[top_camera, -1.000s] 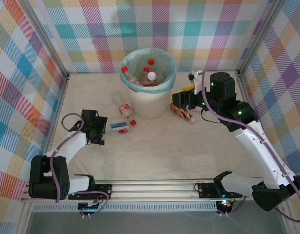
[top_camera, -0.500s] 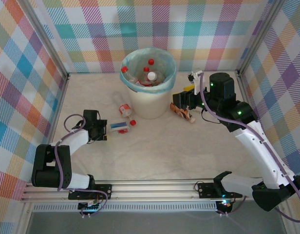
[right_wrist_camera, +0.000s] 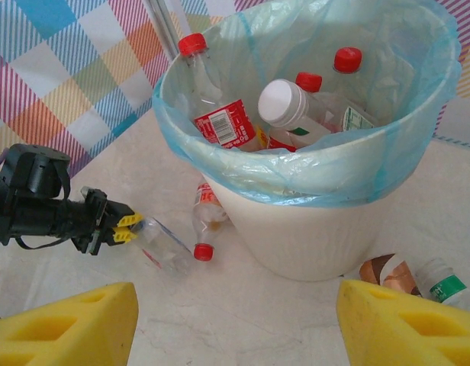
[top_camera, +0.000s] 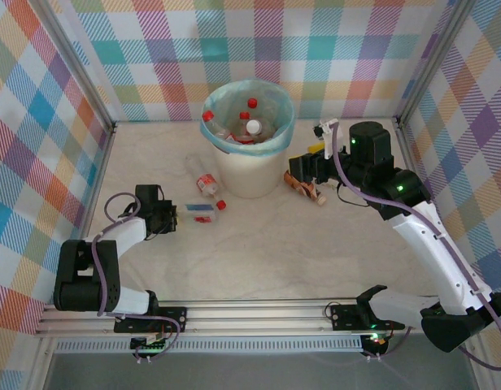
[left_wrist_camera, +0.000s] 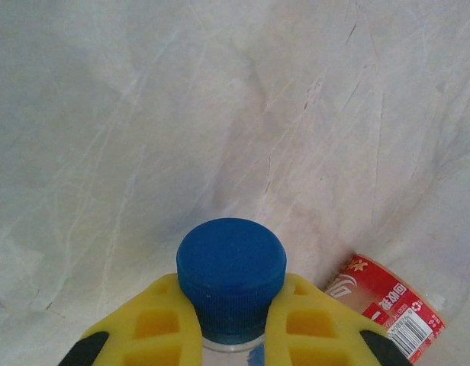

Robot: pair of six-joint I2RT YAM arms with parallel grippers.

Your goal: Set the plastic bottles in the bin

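Note:
My left gripper is shut on the blue cap of a clear plastic bottle low over the table, left of the bin; the bottle's body reaches toward the bin. A red-labelled bottle lies against the foot of the cream bin, which is lined in light blue. Several bottles sit inside it. My right gripper hangs open to the right of the bin, holding nothing.
Two more bottles, one brown-labelled and one green-labelled, lie on the table right of the bin under my right arm. Plaid walls with metal posts enclose the table on three sides. A metal rail runs along the front edge.
My left gripper has come down slightly and closed on the blue-capped bottle. The red-labelled bottle beside the bin has stayed about where it was. The right arm is still.

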